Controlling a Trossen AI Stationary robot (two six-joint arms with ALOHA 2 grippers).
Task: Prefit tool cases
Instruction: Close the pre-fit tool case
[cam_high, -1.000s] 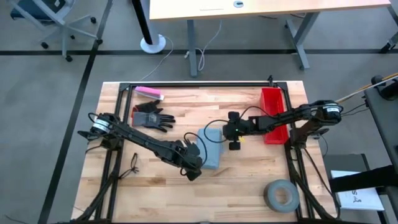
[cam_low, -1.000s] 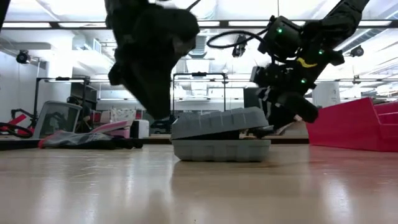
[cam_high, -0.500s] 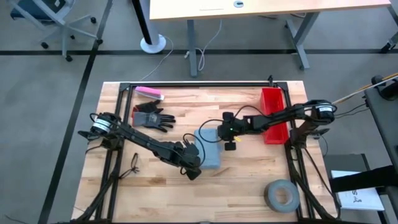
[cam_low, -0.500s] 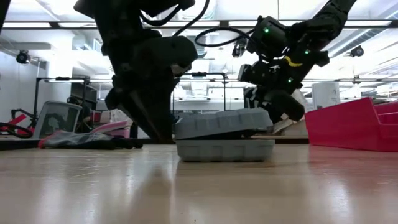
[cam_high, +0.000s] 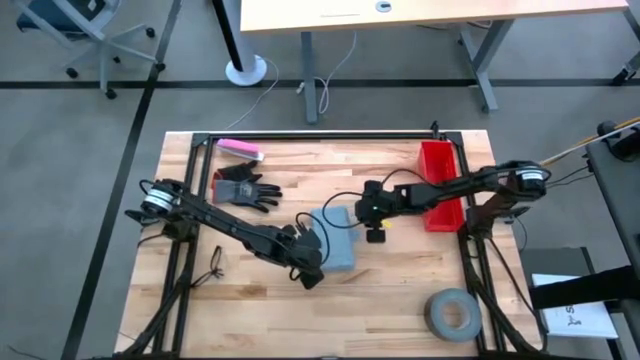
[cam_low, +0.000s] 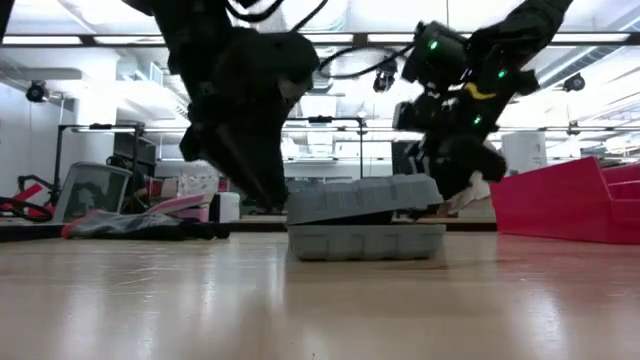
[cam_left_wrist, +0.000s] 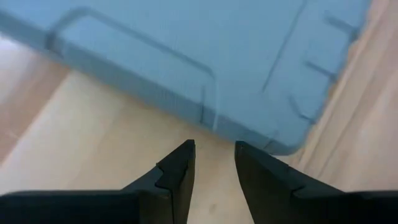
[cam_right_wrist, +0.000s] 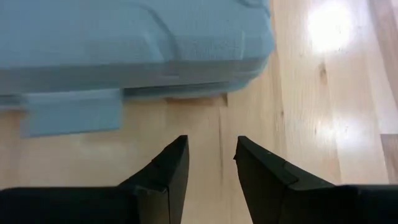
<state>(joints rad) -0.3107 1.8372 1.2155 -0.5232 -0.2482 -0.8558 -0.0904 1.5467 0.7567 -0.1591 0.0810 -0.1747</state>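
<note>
The grey-blue tool case (cam_high: 337, 240) lies flat near the middle of the wooden bench (cam_high: 400, 300), its upper half not fully seated on the lower: in the low view the lid (cam_low: 362, 198) sits slightly tilted above the base (cam_low: 366, 241), with a thin gap between them.

The left pincer (cam_high: 308, 262) is at the case's left near corner, just beside its edge. In its wrist view the two dark fingers (cam_left_wrist: 176, 174) stand a narrow way apart with nothing between them, pointing at the case's side wall (cam_left_wrist: 186, 68).

The right pincer (cam_high: 375, 222) hangs just off the case's right side. Its fingers (cam_right_wrist: 168, 167) are likewise a narrow way apart and empty, aimed at the bench just short of the case (cam_right_wrist: 134, 46).

Elsewhere on the bench: a red bin (cam_high: 440, 185) at the right, a grey tape roll (cam_high: 452, 314) near the front right, a black glove (cam_high: 243, 188) and a pink object (cam_high: 240, 149) at the back left. Behind the bench the floor is grey, with a desk (cam_high: 420, 12) and an office chair (cam_high: 75, 25).
</note>
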